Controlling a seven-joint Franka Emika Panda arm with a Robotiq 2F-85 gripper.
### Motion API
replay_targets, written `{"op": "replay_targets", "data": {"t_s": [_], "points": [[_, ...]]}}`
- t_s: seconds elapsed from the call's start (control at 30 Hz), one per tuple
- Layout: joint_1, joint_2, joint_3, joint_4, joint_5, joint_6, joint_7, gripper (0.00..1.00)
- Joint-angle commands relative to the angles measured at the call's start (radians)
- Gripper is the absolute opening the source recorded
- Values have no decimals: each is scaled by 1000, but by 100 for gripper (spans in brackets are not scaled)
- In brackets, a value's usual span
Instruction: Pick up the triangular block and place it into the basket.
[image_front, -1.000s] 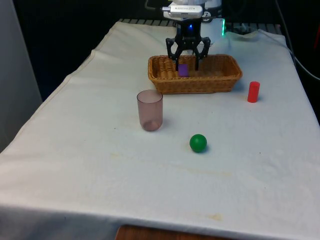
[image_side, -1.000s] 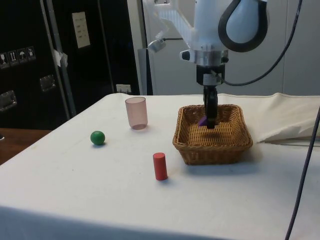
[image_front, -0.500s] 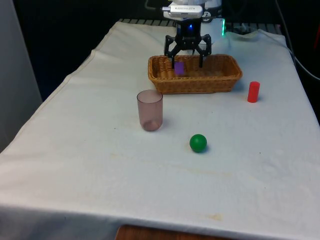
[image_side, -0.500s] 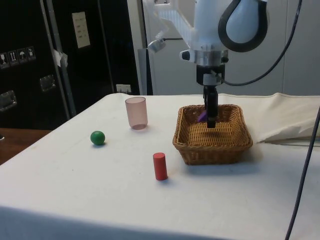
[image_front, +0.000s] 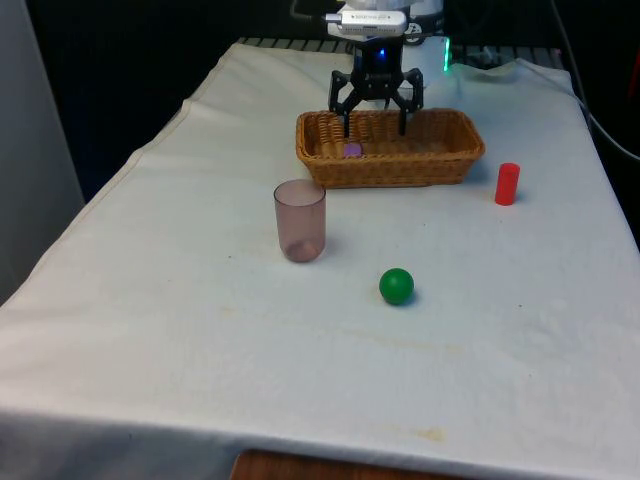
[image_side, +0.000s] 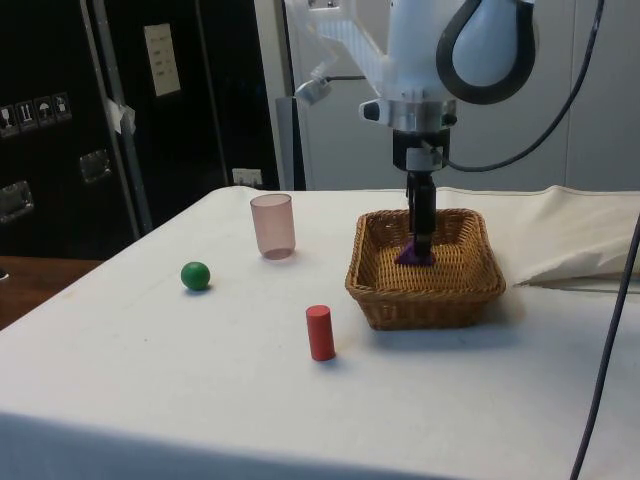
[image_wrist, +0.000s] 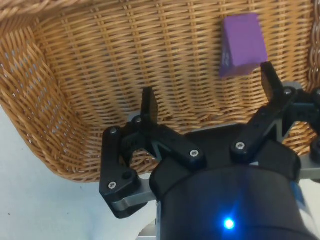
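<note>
The purple triangular block (image_front: 352, 150) lies on the floor of the wicker basket (image_front: 390, 170), near its end on the front view's left. The side view has the block (image_side: 413, 256) low inside the basket (image_side: 425, 300), and the wrist view has it (image_wrist: 242, 44) resting free on the weave (image_wrist: 100, 75). My gripper (image_front: 375, 118) hangs just above the basket, open, with nothing between its fingers. One fingertip (image_wrist: 148, 104) stands well apart from the other, and the block sits beyond the far one.
A translucent pink cup (image_front: 300, 221) stands upright in front of the basket. A green ball (image_front: 396, 286) rests nearer the table's front. A red cylinder (image_front: 507, 184) stands upright to the front view's right of the basket.
My gripper opened and let go of the purple block. The block dropped from between the fingers to the basket floor, towards the front view's left. The gripper rose slightly.
</note>
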Motion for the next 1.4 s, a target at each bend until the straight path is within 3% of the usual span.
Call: {"op": "replay_targets", "data": {"t_s": [0.0, 0.03, 0.17, 0.37, 0.63, 0.67, 0.7, 0.87, 0.9, 0.93, 0.97, 1.07, 1.17, 1.2, 1.23, 1.37], "points": [[0, 0, 0, 0, 0, 0, 0, 100], [5, 7, 8, 4, -7, 1, 19, 100], [0, 2, 11, 2, -4, 0, 18, 100], [3, -1, 13, 3, 0, -1, 14, 100], [-1, -60, 21, 28, -19, -72, 31, 100], [4, -66, 20, 21, 0, -66, 15, 100], [-2, -68, 22, 30, -21, -82, 32, 100], [-7, -120, 25, 43, -32, -139, 36, 100], [-7, -130, 26, 45, -33, -149, 37, 100], [4, -135, 20, 38, -3, -142, 15, 100], [-8, -140, 26, 47, -34, -160, 37, 100], [-10, -179, 29, 56, -39, -205, 38, 100], [-10, -208, 30, 63, -42, -238, 38, 100], [3, -207, 20, 56, -13, -226, 15, 100], [-10, -217, 30, 66, -43, -249, 39, 100], [-10, -260, 32, 78, -47, -299, 39, 100]]}}
